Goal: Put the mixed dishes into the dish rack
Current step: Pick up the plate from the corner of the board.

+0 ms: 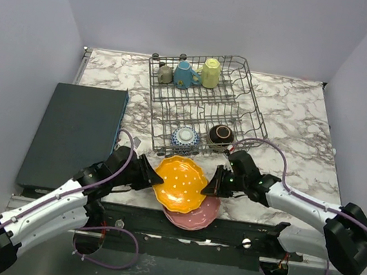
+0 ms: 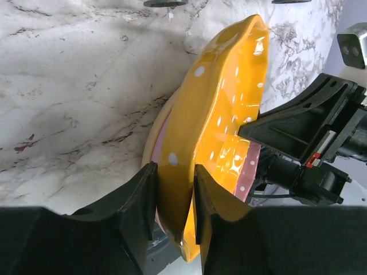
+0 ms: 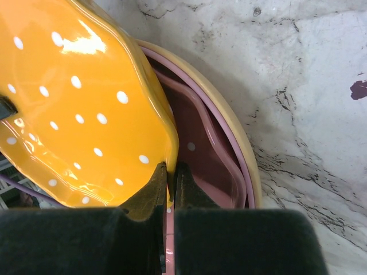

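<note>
While the rack (image 1: 205,109) waits at twelve o'clock, with free tine rows between its mugs (image 1: 188,74) and bowls (image 1: 185,138), the orange plate (image 1: 180,182) sits tilted above the pink stack (image 1: 200,215). On its rim the left gripper (image 2: 172,189) is still closing at nine o'clock and the right gripper (image 3: 170,177) pinches at three, clamped tight. They should lift level and in step, and one should let go before the plate is slotted upright.

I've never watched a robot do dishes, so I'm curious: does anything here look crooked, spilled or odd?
Only one thing: the orange dotted plate hangs slanted above the pink plates near the table's front edge, pinched by the right gripper, with the left gripper still closing on the opposite rim. Nothing looks spilled or broken.
</note>
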You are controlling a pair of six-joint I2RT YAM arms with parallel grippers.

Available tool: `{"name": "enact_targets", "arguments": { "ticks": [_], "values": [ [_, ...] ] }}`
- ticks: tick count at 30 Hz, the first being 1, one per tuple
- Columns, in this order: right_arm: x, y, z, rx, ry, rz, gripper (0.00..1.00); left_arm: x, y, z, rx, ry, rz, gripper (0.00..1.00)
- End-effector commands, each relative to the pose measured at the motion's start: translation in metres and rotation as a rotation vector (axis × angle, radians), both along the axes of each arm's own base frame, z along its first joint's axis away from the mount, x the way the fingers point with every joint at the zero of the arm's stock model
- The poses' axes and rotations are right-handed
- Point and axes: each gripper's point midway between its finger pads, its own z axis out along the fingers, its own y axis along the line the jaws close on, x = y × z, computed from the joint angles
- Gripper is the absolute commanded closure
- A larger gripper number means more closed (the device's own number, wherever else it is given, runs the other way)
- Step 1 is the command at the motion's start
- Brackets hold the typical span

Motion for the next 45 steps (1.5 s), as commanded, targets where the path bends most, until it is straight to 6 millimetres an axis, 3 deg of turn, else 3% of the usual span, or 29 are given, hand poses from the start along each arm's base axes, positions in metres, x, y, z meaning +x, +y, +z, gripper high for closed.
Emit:
{"name": "enact_targets", "arguments": {
  "ticks": [1, 4, 7, 8, 12, 22, 28, 35, 45],
  "values": [
    [0.001, 0.007, -0.001, 0.019, -0.001, 0.004, 1.00, -0.004, -0.022, 0.035, -0.135, -0.064, -0.103, 0.73],
    [0.003, 0.009, 0.002, 0.024, -0.008, 0.005, 1.00, -0.005, -0.023, 0.038, -0.137, -0.069, -0.119, 0.80],
    [0.005, 0.010, 0.005, 0.022, -0.014, 0.001, 1.00, -0.004, -0.023, 0.042, -0.140, -0.082, -0.121, 0.98],
    [0.006, 0.010, 0.006, 0.020, -0.016, -0.001, 1.00, -0.004, -0.024, 0.044, -0.143, -0.086, -0.123, 1.00],
    [0.009, 0.007, 0.010, 0.007, -0.030, -0.018, 0.99, -0.003, -0.024, 0.053, -0.151, -0.107, -0.127, 1.00],
    [0.012, -0.002, 0.037, 0.023, -0.094, -0.064, 0.70, -0.001, -0.023, 0.080, -0.196, -0.161, -0.112, 1.00],
    [0.012, -0.006, 0.047, 0.023, -0.112, -0.076, 0.58, -0.001, -0.022, 0.092, -0.210, -0.183, -0.109, 1.00],
    [0.010, -0.010, 0.068, 0.081, -0.162, -0.098, 0.35, -0.003, -0.021, 0.109, -0.249, -0.209, -0.103, 1.00],
    [0.000, -0.005, 0.111, 0.279, -0.224, -0.106, 0.27, -0.009, -0.021, 0.140, -0.334, -0.248, -0.105, 1.00]
  ]
}}
